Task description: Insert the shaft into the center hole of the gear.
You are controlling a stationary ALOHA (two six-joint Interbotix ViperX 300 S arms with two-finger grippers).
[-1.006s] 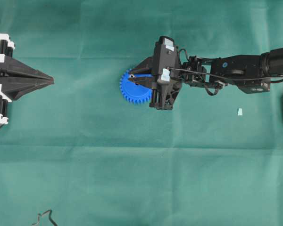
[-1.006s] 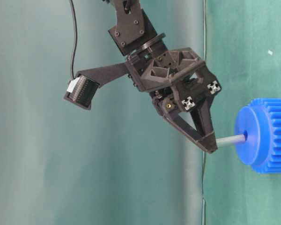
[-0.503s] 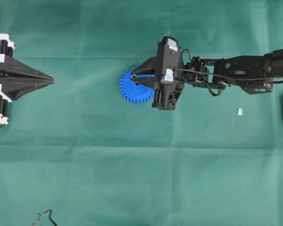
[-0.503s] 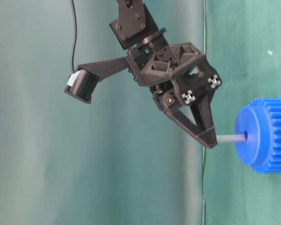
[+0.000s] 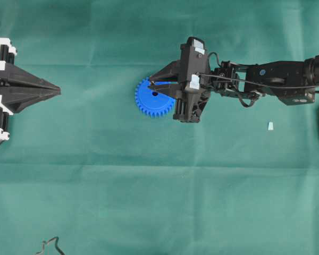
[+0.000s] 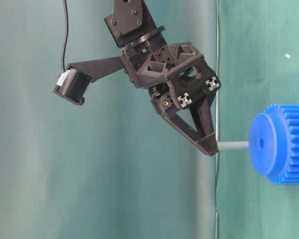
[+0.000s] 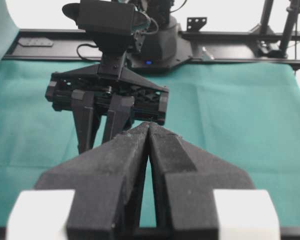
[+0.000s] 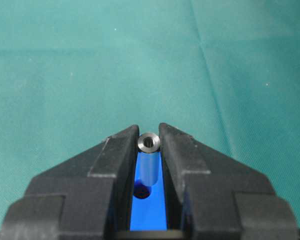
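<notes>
Silvery-grey shaft (image 8: 149,142) hollow-ended, pinched in right gripper (image 8: 149,150) over blue gear (image 5: 153,98).

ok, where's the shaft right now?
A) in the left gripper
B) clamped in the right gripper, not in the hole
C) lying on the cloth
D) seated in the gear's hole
B: the right gripper pinches the shaft, and the center hole shows open and dark in the wrist view.
</notes>
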